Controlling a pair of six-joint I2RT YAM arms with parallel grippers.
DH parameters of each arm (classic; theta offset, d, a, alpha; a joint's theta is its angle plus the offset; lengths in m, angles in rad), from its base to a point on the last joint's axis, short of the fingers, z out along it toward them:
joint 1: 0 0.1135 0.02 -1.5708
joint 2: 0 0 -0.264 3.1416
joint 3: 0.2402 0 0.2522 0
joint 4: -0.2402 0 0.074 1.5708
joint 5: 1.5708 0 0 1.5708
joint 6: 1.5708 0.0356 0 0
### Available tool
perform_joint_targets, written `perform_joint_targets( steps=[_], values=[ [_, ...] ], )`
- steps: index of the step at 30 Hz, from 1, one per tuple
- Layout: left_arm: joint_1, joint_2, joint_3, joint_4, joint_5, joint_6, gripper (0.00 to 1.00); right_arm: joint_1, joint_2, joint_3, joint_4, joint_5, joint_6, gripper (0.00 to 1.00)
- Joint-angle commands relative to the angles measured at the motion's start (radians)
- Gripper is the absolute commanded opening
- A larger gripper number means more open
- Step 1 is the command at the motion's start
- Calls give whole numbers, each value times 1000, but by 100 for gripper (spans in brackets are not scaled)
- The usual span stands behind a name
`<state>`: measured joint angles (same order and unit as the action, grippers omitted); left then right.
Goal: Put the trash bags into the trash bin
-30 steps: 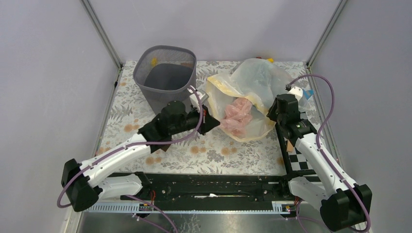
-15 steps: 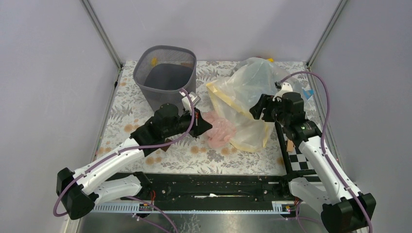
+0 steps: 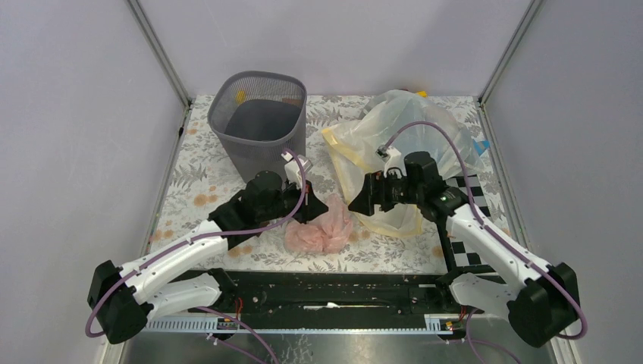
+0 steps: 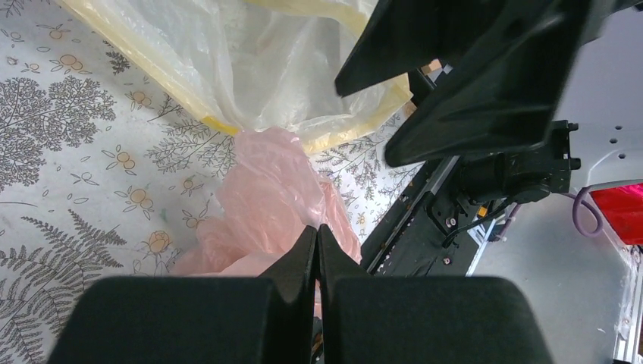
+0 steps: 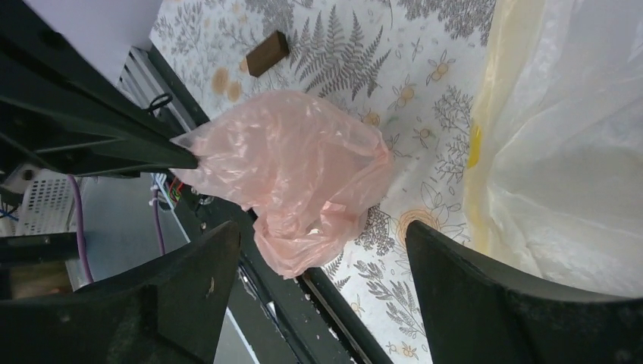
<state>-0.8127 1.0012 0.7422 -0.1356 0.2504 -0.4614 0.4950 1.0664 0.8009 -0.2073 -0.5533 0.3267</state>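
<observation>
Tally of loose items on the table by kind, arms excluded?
pale pink crinkly plastic film bag bundle: 1
large clear plastic bag with cream-yellow band: 1
dark grey mesh plastic bin: 1
small brown block: 1
black-and-white checkered board: 1
Total: at least 5

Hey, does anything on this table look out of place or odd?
The crumpled pink trash bag is pinched in the shut left gripper near the table's front edge, outside the trash bin. A clear bag lies slumped nearby.
</observation>
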Motion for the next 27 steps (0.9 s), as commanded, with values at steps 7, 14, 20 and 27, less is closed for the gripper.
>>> perform_joint_targets(
  steps=[7, 14, 20, 27],
  values=[
    [9, -108, 19, 107, -11, -92, 0, 84, 99, -64, 196, -79, 26, 89],
    [30, -163, 49, 121, -1, -138, 0, 88, 67, -93, 306, -96, 70, 44],
    [38, -186, 42, -10, -260, -95, 22, 89, -13, -75, 180, 203, 75, 0],
    [40, -154, -21, -120, -372, -122, 78, 88, 22, -68, 97, 287, 79, 0]
  ],
)
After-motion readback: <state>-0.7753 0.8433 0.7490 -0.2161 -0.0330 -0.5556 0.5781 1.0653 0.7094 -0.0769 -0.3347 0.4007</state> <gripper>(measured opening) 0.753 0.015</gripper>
